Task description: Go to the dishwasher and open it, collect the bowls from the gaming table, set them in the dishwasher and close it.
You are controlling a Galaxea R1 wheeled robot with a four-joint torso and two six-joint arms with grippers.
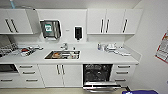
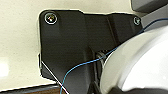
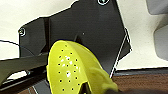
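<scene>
Head view puts us square to a white kitchen run, where the dishwasher (image 1: 98,73) sits under the counter (image 1: 100,56) to the right of the sink (image 1: 62,54), its door (image 1: 101,85) dropped flat and the dark racks showing inside. White drawers (image 1: 121,73) stand just beside it on the right, and double cabinet doors (image 1: 60,75) on its left. On the wall above the sink we see a paper towel dispenser (image 1: 50,29) and a dark soap dispenser (image 1: 78,33). At the counter's left end lies a dish rack (image 1: 8,49).

In the left wrist view a white bowl (image 2: 140,65) shows large against our dark plate, with a thin blue cable (image 2: 82,65) crossing before it. In the right wrist view a yellow-green bowl (image 3: 71,67), speckled with small dark dots, sits close before the plate. We cannot tell how either pincer stands, nor whether either bowl is gripped.
</scene>
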